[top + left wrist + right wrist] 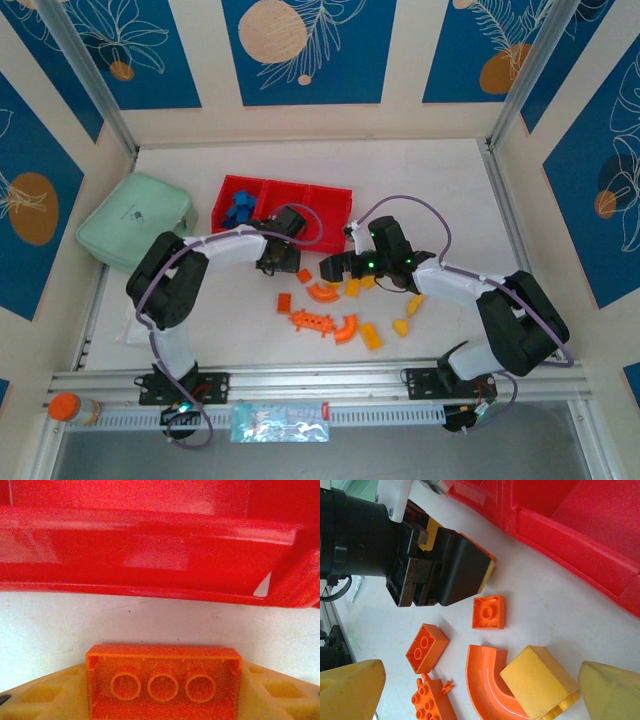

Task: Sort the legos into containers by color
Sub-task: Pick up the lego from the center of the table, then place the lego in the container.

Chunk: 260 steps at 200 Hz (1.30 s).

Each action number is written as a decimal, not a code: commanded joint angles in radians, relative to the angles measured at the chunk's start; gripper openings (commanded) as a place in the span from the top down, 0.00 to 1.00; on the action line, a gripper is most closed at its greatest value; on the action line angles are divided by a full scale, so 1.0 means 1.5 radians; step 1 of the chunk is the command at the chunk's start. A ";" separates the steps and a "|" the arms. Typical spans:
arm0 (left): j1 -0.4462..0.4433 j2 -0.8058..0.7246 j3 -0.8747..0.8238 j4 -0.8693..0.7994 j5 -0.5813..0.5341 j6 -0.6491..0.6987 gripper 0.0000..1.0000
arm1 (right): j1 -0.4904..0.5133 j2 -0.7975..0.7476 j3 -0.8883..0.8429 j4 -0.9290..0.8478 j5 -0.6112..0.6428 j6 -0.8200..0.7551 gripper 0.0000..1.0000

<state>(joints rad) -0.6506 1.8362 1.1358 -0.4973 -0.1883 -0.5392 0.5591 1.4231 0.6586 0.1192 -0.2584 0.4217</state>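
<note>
Orange brick (162, 677), likely light, stiff, slick, sits pinched endwise in the left claw (162, 696) before the tray (150, 555); right claw (480, 695) gapes wide.

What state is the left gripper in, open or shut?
Shut: the left gripper clamps an orange brick between its fingers.

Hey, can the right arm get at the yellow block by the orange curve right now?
Probably yes. The right gripper is open and hovers near the yellow block; nothing covers it, though the orange curve sits against one side.
</note>
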 commanded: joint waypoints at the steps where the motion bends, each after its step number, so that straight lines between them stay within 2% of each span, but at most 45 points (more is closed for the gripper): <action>1: 0.004 -0.025 -0.015 -0.015 -0.002 0.009 0.43 | 0.001 -0.016 0.007 -0.019 0.004 -0.013 0.01; 39: 0.005 -0.091 -0.016 -0.051 -0.002 0.010 0.45 | -0.003 -0.043 0.026 -0.068 0.006 0.001 0.01; 87: 0.028 -0.113 0.076 -0.116 -0.020 0.023 0.45 | -0.020 -0.053 0.078 -0.123 -0.010 0.030 0.01; 193: 0.133 0.150 0.436 -0.144 0.011 0.000 0.47 | -0.045 -0.048 0.095 -0.131 -0.026 0.042 0.01; 260: 0.141 0.225 0.512 -0.147 0.045 -0.011 0.39 | -0.064 -0.033 0.099 -0.117 -0.047 0.045 0.01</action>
<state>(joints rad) -0.4423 2.1429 1.8610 -0.6903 -0.1635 -0.5430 0.4747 1.3670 0.7780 -0.0536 -0.2825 0.4793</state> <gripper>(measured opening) 0.595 0.991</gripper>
